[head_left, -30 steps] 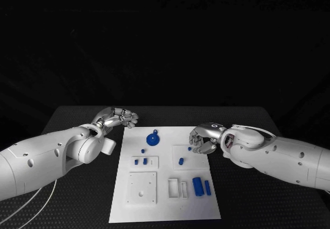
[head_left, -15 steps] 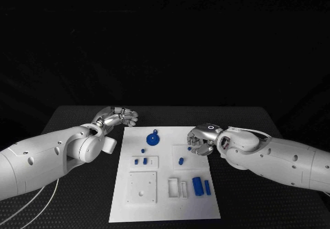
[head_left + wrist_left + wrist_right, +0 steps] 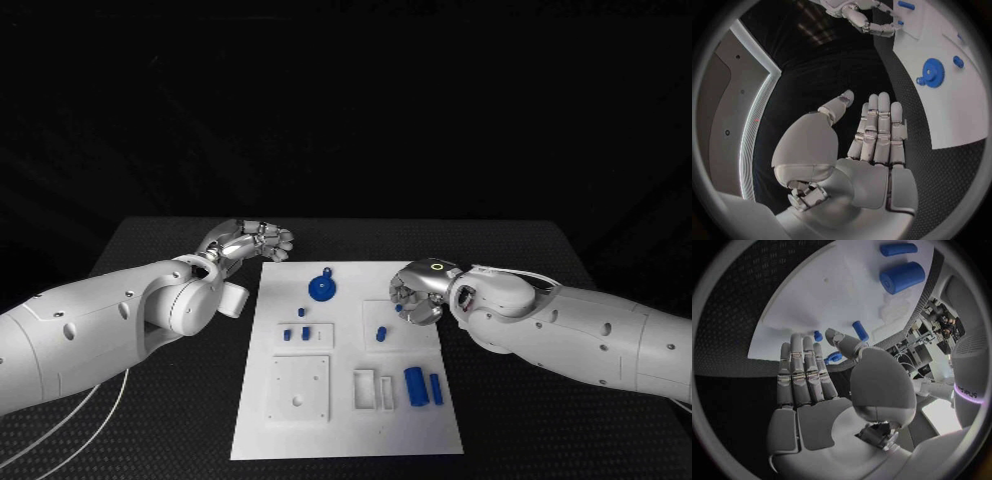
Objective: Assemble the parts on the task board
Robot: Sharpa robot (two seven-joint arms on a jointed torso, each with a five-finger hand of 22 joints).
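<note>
Nearest on the black textured bench [image 3: 144, 440] lies the near end of the white rectangular task board [image 3: 346, 425], which runs lengthwise away toward the bench's far edge. Near end of board: a white square plate with small holes [image 3: 299, 390] toward the board's left edge; beside it two narrow white upright frames [image 3: 375, 388]; toward the right edge a thick blue cylinder [image 3: 417, 385] lying flat with a thinner blue rod [image 3: 436, 390] just beside it. Mid-board: two short blue pegs [image 3: 296, 334] standing in a raised white block, a smaller blue peg [image 3: 302, 313] just beyond them, and one blue peg [image 3: 381, 334] in the block toward the right edge. Far end of board: a blue toothed gear with a small lug [image 3: 322, 290], lying flat. The right robot hand [image 3: 417, 292] hangs over the board's right edge just beyond the single peg; wrist view shows fingers extended side by side, thumb apart, nothing grasped, so released. The left robot hand [image 3: 248, 241] sits off the board's far left corner over the bench; wrist view shows fingers [image 3: 879, 125] straight and together, palm empty, released.
</note>
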